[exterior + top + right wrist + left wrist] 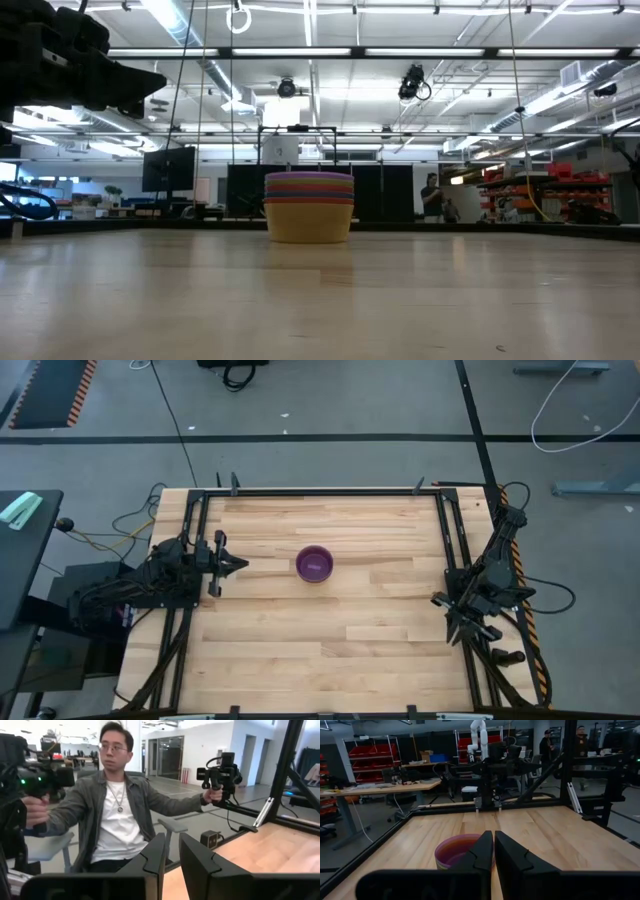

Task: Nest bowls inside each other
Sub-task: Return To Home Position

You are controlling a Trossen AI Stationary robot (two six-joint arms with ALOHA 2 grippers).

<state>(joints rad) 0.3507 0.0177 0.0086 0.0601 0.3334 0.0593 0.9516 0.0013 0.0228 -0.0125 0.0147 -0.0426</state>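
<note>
The bowls point(314, 564) stand nested in one stack at the middle of the table, and its bottom bowl rests on the wood. From above only the purple top bowl shows. The low view shows the stack point(309, 205) with the yellow bowl lowest and orange, pink and purple rims above it. In the left wrist view the purple bowl point(457, 851) lies just beyond my fingers. My left gripper point(240, 565) point(493, 834) is shut, to the left of the stack and pointing at it. My right gripper point(458, 632) point(172, 840) is at the table's right edge, with a narrow gap between its fingers, pointing off the table.
A black frame rail point(330, 491) runs round the table top. A seated person point(117, 815) holding hand controllers is beyond the table's edge in the right wrist view. Bare wood point(330, 650) lies all round the stack.
</note>
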